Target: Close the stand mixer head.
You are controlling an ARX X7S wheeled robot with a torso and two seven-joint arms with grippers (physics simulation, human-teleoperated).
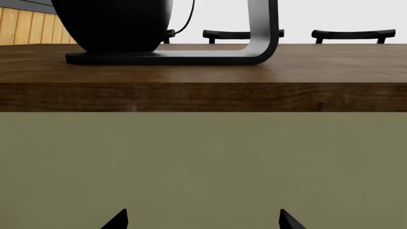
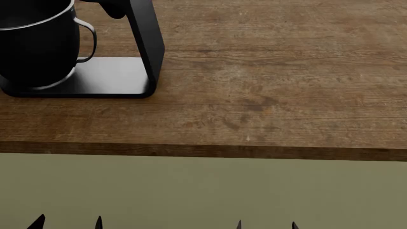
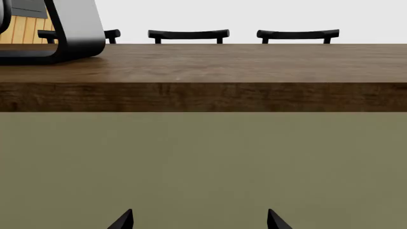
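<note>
On the wooden countertop (image 2: pixel 267 95), toward its far left as the head camera sees it, stands the black stand mixer: a flat base plate (image 2: pixel 105 78), an upright neck (image 2: pixel 146 43) rising from the plate's right end, and a dark metal bowl (image 2: pixel 35 45) with a looped handle sitting on the plate. Only a small rounded black piece of the stand mixer head (image 2: pixel 114 7) shows, at the top edge beside the neck, so its tilt cannot be told. Below the counter edge runs an olive cabinet front (image 2: pixel 203 191). Both arms sit low in front of that panel, well apart from the mixer. Left gripper (image 1: pixel 203 219) shows two pointed fingertips spread wide with nothing between them; right gripper (image 3: pixel 200 219) is likewise spread and empty. Beyond the counter, black chair backs (image 3: pixel 188 34) line the far side.
</note>
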